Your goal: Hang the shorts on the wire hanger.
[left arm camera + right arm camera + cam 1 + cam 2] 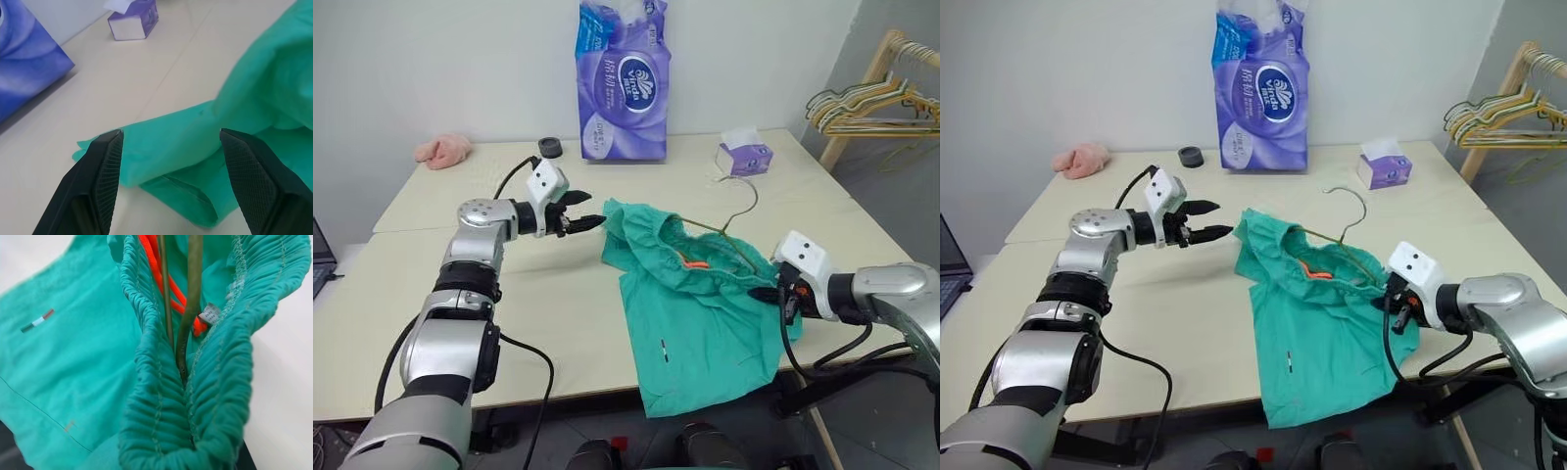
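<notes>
The teal-green shorts (pixel 705 323) are held up by the waistband over the table (pixel 558 294), their legs hanging over the near edge. The wire hanger (pixel 193 284) runs inside the gathered waistband, and its hook sticks out toward the far side. An orange drawstring (pixel 168 284) and a small white tag (pixel 211 313) show inside the waistband. My right gripper (pixel 773 293) is shut on the right end of the waistband, where the wire enters the bunched cloth. My left gripper (pixel 590 211) is open just left of the shorts' left corner (pixel 186 142), well above the table, with nothing between its fingers.
A tall purple tissue pack (pixel 622 83) and a small tissue box (pixel 744 155) stand at the back. A pink cloth lump (pixel 442 150) and a black roll (pixel 549 147) sit at the back left. A wooden rack with several hangers (pixel 881 98) stands to the right.
</notes>
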Controlling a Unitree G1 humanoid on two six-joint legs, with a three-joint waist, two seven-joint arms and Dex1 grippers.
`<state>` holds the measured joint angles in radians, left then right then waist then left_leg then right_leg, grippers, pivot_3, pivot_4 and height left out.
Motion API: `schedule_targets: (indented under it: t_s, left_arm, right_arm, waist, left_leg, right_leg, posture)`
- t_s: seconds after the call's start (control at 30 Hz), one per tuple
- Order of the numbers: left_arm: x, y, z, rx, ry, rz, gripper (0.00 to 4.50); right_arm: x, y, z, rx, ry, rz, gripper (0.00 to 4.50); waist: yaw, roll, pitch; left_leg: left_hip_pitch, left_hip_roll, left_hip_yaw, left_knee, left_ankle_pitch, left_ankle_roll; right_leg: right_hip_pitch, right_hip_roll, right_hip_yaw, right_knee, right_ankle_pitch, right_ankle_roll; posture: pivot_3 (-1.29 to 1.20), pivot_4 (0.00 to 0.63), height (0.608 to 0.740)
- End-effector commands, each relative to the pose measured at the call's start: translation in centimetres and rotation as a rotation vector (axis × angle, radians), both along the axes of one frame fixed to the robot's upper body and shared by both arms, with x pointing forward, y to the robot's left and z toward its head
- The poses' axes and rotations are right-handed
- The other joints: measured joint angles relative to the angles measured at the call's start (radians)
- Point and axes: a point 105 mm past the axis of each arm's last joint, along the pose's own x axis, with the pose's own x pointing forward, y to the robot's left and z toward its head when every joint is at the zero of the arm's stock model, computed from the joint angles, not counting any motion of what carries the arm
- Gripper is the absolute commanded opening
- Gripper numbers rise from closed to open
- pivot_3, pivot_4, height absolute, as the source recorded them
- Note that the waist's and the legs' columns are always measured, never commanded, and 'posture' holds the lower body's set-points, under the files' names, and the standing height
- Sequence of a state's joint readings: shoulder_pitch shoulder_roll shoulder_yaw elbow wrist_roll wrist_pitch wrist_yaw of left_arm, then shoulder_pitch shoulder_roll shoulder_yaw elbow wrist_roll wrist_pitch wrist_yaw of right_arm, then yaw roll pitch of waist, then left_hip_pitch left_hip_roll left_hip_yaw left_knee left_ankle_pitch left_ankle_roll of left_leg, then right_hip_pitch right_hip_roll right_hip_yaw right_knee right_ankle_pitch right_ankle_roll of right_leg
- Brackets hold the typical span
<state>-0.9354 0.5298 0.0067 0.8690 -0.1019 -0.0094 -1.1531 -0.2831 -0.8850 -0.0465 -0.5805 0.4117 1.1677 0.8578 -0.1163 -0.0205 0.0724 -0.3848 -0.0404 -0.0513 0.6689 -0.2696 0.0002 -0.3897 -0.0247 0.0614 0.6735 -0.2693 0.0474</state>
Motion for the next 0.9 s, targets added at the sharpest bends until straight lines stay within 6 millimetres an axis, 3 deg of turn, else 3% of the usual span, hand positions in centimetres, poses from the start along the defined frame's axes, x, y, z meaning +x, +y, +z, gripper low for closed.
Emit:
schedule_targets:
  t_s: [0.03,0.2,0.27,0.53,0.7,0.9]
  left_arm:
    - [-1.7,-2.3,1.4,-0.034,-0.015,-0.137,3.3]
    - [-4.8,-8.3,1.3,-0.069,0.005,-0.313,3.3]
    - [-5.5,-9.7,1.5,-0.088,0.017,-0.338,3.3]
    - [-8.7,-17.7,5.1,-0.257,0.005,-0.506,3.3]
    - [-9.6,-20.3,6.8,-0.254,-0.059,-0.561,3.3]
    - [-10.5,-23.3,9.2,-0.266,-0.152,-0.625,3.3]
  right_arm:
    - [-0.7,-0.7,1.6,0.072,-0.028,-0.09,0.0]
    - [-2.1,-3.6,2.7,0.209,0.029,-0.335,0.0]
    - [-2.5,-4.3,3.1,0.24,0.014,-0.378,0.0]
    - [-5.3,-7.2,2.7,0.343,-0.069,-0.611,0.0]
    - [-6.6,-9.9,3.2,0.358,-0.12,-0.783,0.0]
    - [-7.3,-14.5,6.3,0.357,-0.228,-0.999,0.0]
  waist:
    - [0.0,0.0,0.0]
    - [0.002,0.001,0.002]
    - [0.0,0.001,0.003]
    - [-0.048,0.006,0.032]
    - [-0.103,0.008,0.057]
    - [-0.143,0.006,0.087]
  left_leg:
    - [0.0,0.0,0.0,0.0,0.0,0.0]
    - [0.0,0.0,0.0,0.0,0.0,0.0]
    - [-0.001,0.0,0.0,0.001,0.0,0.0]
    - [0.001,0.0,0.001,-0.001,0.0,0.0]
    - [0.001,-0.001,0.008,-0.002,-0.001,0.002]
    - [0.0,-0.001,0.014,-0.004,-0.003,0.005]
  right_leg:
    - [0.0,0.0,0.0,0.0,0.0,0.0]
    - [0.0,-0.001,0.001,0.0,0.0,0.0]
    - [0.001,-0.001,0.0,0.0,0.0,0.0]
    - [0.002,0.002,0.002,-0.001,-0.003,0.004]
    - [0.003,0.005,0.008,-0.001,-0.004,0.007]
    - [0.003,0.007,0.011,-0.005,-0.006,0.01]
  posture:
    - [-0.24,0.062,0.74]
    - [-0.29,0.097,0.74]
    - [-0.31,0.106,0.74]
    - [-0.4,0.16,0.74]
    - [-0.42,0.18,0.74]
    - [-0.43,0.197,0.74]
